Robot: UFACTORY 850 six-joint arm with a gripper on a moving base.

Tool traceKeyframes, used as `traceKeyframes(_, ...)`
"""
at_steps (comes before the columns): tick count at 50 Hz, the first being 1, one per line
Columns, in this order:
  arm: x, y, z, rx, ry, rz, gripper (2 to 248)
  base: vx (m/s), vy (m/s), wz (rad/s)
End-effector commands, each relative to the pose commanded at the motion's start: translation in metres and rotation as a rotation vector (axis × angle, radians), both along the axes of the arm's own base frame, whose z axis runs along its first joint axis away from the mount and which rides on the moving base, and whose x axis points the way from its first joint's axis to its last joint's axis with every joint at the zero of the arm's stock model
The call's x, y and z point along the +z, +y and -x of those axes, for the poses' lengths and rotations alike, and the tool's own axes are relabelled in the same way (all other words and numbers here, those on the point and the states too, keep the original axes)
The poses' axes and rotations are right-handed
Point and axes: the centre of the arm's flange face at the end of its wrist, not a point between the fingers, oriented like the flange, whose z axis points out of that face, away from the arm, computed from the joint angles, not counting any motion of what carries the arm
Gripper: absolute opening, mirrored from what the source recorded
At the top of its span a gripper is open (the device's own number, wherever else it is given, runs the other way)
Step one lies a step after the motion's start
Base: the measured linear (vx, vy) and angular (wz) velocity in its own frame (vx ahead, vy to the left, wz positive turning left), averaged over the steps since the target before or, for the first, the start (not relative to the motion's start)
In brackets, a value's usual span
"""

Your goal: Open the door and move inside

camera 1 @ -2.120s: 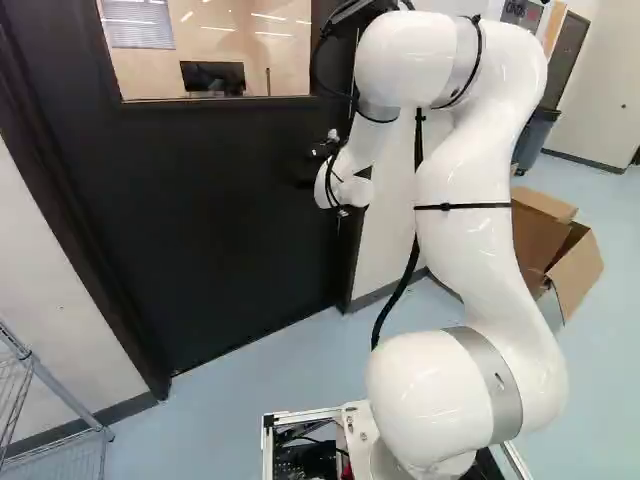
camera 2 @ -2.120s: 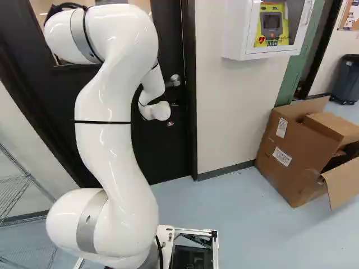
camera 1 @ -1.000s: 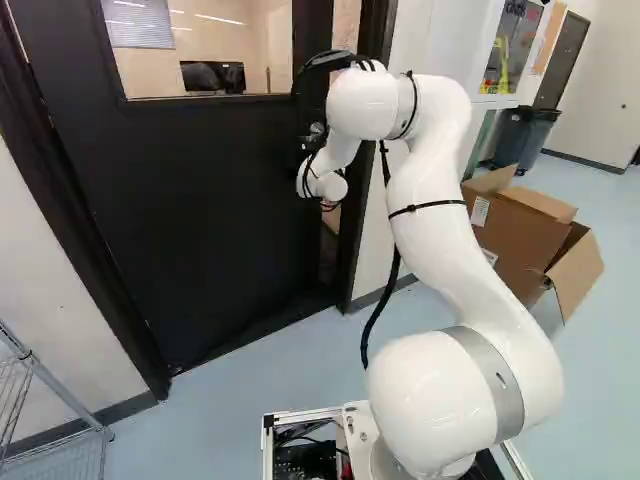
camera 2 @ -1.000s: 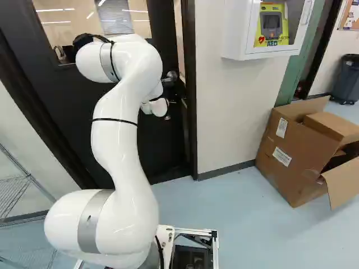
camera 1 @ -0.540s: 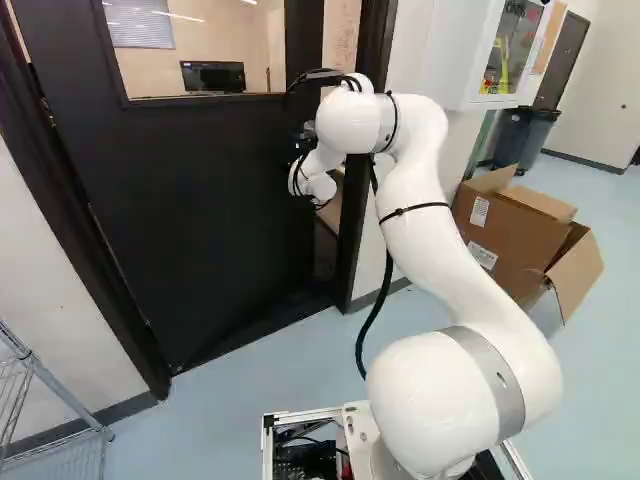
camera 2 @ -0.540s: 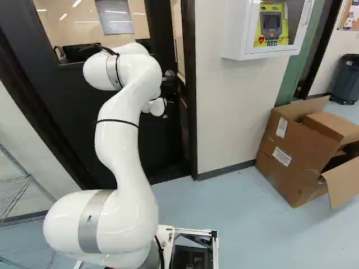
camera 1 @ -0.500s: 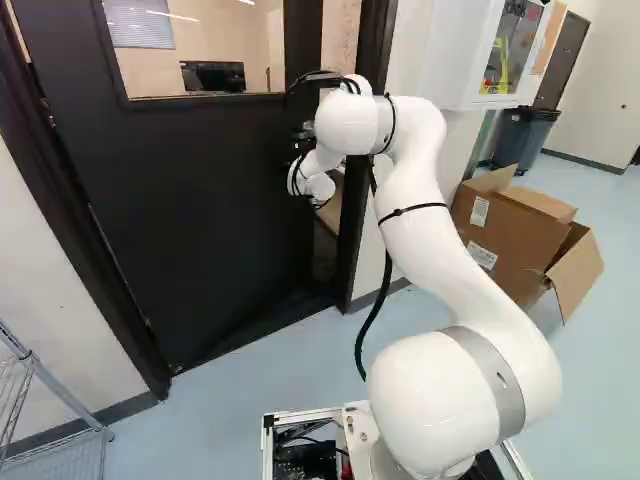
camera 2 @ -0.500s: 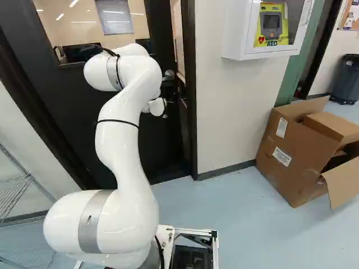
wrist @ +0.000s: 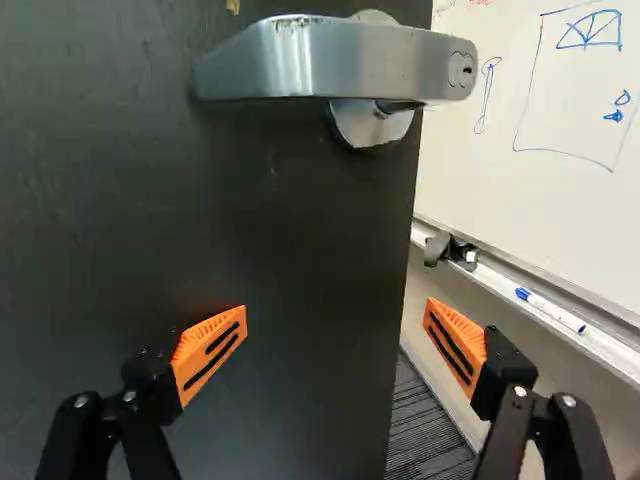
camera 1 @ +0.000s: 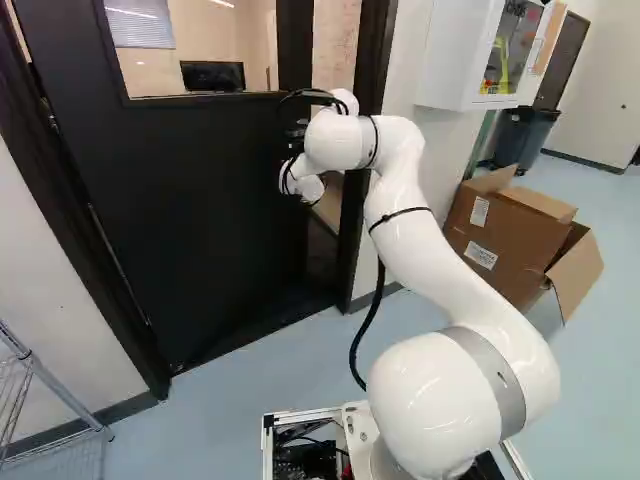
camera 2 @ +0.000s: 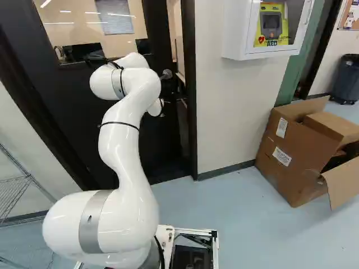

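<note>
Door ajar: free edge set in from the dark frame, angled into the room beyond, gap between the two. Lever handle on the door's near face, close to the free edge.

Left base view, left to right:
- Wire shelf, partly in view, beside the wall.
- Door fills the next stretch; monitor visible through its window.
- Gripper at the door's free-edge side, largely masked there. Wrist view: jaws wide apart, nothing held. Orange pads face each other across a broad space; one finger is in front of the door face, the other past its edge, in front of the gap. Lever handle lies ahead of the fingers, not between them. Finger contact with the door: cannot tell.
- Whiteboard beyond the gap; wrist view shows a marker on its ledge.
- White arm, bent, rising from the base and reaching toward the door's free-edge side.
- White wall cabinet; yellow device inside.
- Cardboard box on the floor, flaps open.
- Dark bin farther back, behind the box.
</note>
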Motion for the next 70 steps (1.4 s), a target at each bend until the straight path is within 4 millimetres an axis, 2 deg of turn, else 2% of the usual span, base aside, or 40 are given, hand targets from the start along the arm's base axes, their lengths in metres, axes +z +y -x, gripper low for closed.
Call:
traceKeyframes(11, -0.005, 0.012, -0.011, -0.011, -0.017, -0.024, 247, 0.000, 0.000, 0.000)
traceKeyframes(24, -0.004, 0.012, -0.008, -0.029, -0.009, -0.039, 247, 0.000, 0.000, 0.000)
traceKeyframes(70, 0.022, 0.002, 0.079, -0.028, 0.105, -0.019, 247, 0.000, 0.000, 0.000)
